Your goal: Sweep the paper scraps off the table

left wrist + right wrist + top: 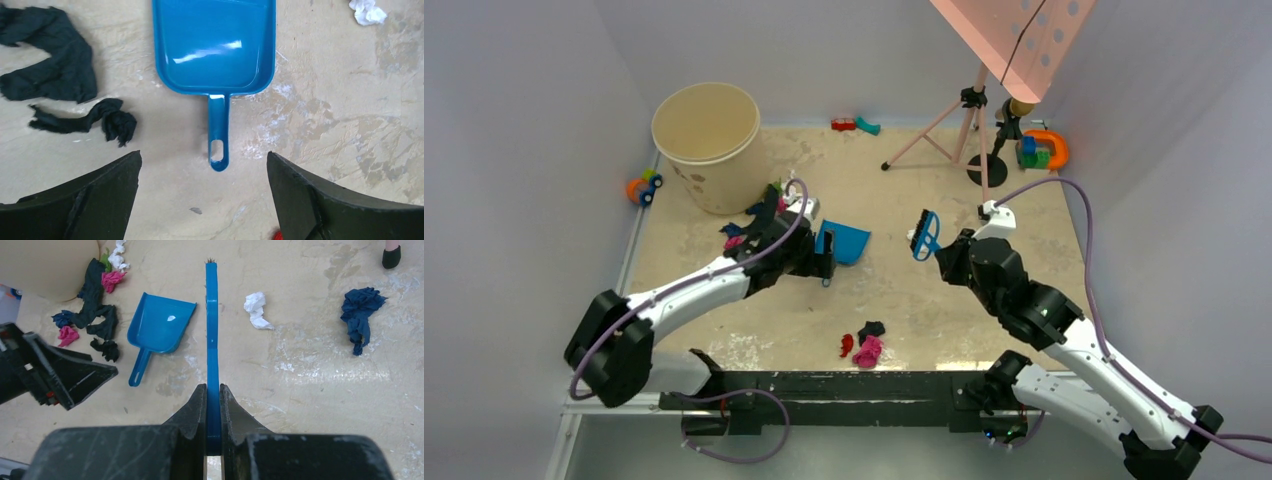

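1. Left gripper (202,165): jaws spread wide, holding nothing, at the near end of the blue dustpan's (215,45) handle.
2. Right gripper (213,390): clamped on a blue brush (212,315), right of the dustpan.
3. Paper scraps (95,305): a black and pink cluster lies left of the dustpan, beside the bin (707,140). 3 more lie near the table's (904,300) front edge. White and navy ones lie further right.

My top camera looks down from high up, far behind the left gripper (828,262). Both wrist cameras look down close, sharing the blue dustpan (215,45) just ahead of it.
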`<state>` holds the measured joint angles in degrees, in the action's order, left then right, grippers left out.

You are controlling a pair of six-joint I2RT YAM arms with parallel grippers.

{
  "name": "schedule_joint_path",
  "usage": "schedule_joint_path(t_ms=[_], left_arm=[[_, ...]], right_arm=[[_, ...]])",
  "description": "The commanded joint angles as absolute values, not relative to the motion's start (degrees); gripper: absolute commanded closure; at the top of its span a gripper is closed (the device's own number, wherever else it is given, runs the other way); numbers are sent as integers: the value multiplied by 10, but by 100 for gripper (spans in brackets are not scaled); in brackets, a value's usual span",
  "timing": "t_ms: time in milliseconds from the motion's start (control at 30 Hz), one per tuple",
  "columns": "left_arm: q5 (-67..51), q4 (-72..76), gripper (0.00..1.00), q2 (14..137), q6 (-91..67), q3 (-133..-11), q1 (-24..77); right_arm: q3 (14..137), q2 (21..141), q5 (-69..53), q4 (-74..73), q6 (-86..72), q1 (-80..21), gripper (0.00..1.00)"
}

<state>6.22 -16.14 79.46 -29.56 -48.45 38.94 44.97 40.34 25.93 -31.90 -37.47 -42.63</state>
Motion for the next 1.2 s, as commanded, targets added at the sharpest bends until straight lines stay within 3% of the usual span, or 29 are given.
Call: schedule_joint_path(t_ms=[0,200,333,467,567,800,1167], left_arm=[[145,-32,2,686,-296,-398,397],[344,-64,1,710,-351,-401,391],[254,-112,0,774,-281,-464,393],[144,121,0,726,-251,-326,395],[136,157,0,720,-251,-298,395],[40,206,13,773,-234,-319,405],[97,223,29,863,-234,-362,418]], right_arm=[[462,405,256,-291,-370,-424,100],[450,391,247,-258,-363,-424,100],[452,400,240,-260,-364,-424,100],[448,405,243,-264,-367,-424,100],[442,400,241,-265,-372,-424,100],[432,397,240,-257,-372,-424,100],[427,389,236,-260,-376,-424,100]])
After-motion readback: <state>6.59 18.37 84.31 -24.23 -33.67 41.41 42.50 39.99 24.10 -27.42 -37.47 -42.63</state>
